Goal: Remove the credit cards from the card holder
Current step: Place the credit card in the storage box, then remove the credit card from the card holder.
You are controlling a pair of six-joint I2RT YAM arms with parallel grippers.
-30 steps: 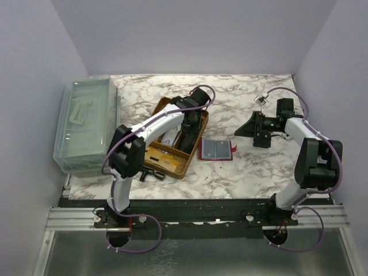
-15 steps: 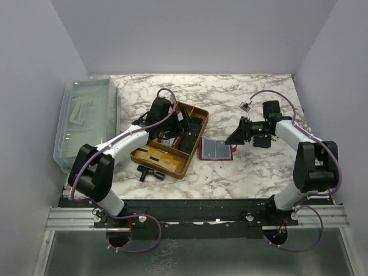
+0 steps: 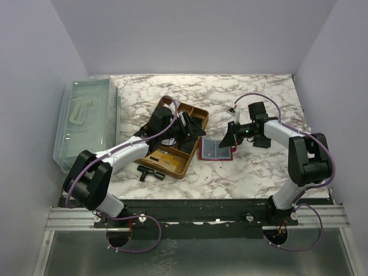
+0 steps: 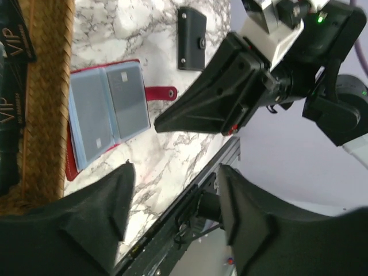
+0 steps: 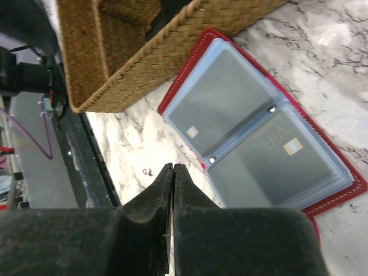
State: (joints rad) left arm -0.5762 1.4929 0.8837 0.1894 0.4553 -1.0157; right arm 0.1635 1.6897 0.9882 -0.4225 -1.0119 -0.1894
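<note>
**benchrat:** Both arms have closed in over the last second. The right one slid left a little, so the right gripper (image 3: 223,142) is now at the card holder (image 3: 215,149). The left arm swung round as well, and the left gripper (image 4: 175,169) now hangs over the right rim of the woven basket (image 3: 172,144), looking at the holder.

**wristcam_fan:** Makes sense to me. The holder lies open and flat on the marble table (image 3: 253,172), just beside the basket, with the clear sleeves up. The cards are all still tucked in, and you can read the VIP card (image 5: 287,144) through the plastic. My guess is one arm pins the red cover while the other works a card out, which would explain them coming in from opposite sides.

**benchrat:** What are the fingers doing, though?

**wristcam_fan:** On the right they're pressed tight together with nothing between them, and the tip points down at the holder's edge, on the side away from the basket. I can't tell whether it's actually touching or just above. On the left they're spread wide and empty, with only marble and the black rail at the table's edge showing in the gap.

**benchrat:** So nothing's out yet. Those closed fingers would have to part, or slip under a sleeve lip, before any card moves.
</note>
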